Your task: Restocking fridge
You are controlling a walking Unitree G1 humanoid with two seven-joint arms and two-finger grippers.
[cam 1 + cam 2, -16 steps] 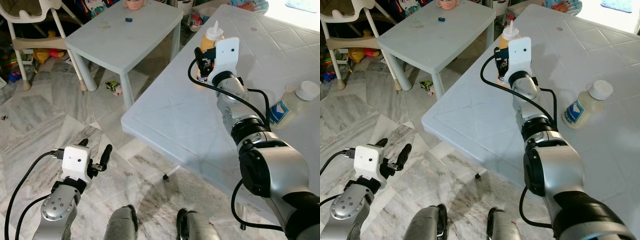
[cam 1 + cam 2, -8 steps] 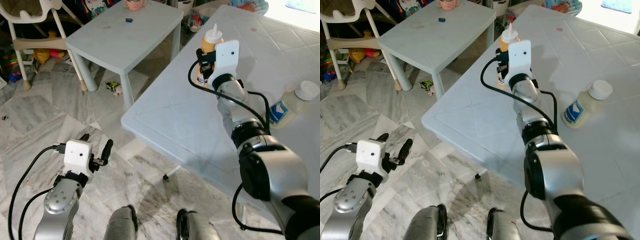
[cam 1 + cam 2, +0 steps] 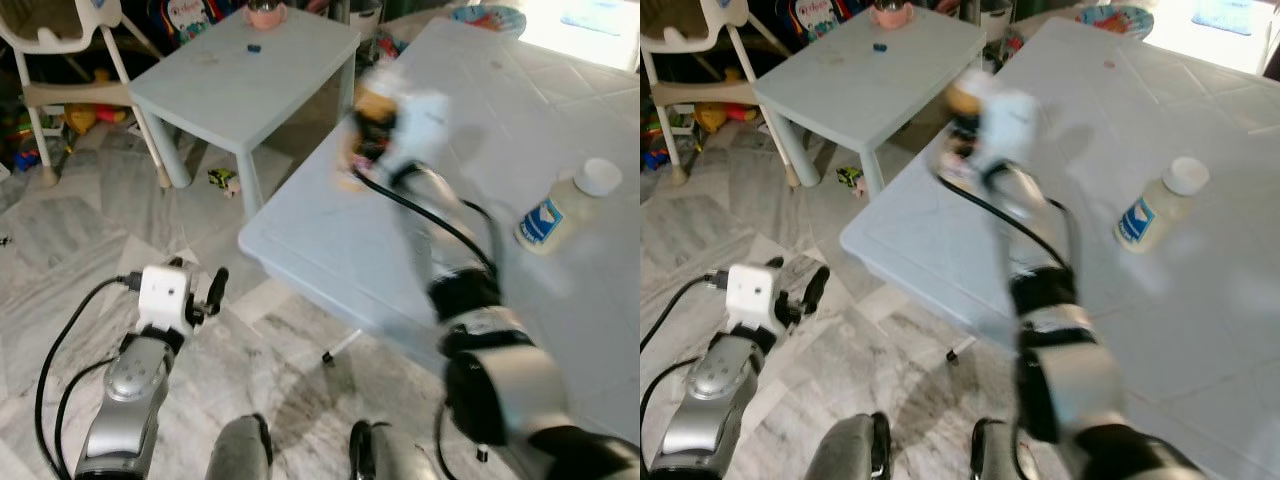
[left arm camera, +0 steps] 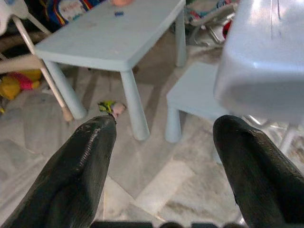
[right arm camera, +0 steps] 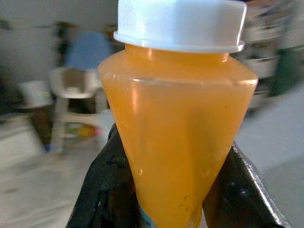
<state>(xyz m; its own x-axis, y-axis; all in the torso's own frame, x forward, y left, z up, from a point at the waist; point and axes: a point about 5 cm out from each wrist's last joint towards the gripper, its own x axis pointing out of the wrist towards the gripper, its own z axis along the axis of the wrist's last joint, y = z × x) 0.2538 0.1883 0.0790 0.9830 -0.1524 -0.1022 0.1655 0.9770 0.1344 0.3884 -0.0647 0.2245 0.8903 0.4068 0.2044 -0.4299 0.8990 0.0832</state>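
Your right arm has swung left with the orange sauce bottle [image 5: 178, 123] since a moment ago and now blurs in both eye views.

Your right gripper [image 3: 368, 130] sits closed around the bottle, a black finger [image 5: 107, 183] pressed on each side of its orange body below the white cap, over the near-left part of the large white table [image 3: 480, 120]. The pale mayonnaise bottle [image 3: 560, 205] stands upright further right on that table, well apart from the gripper. Your left gripper [image 4: 161, 156] hangs low at the left over the marble floor [image 3: 60, 250], its fingers spread wide and holding nothing. The small blue table [image 3: 240, 70] stands at the far left.
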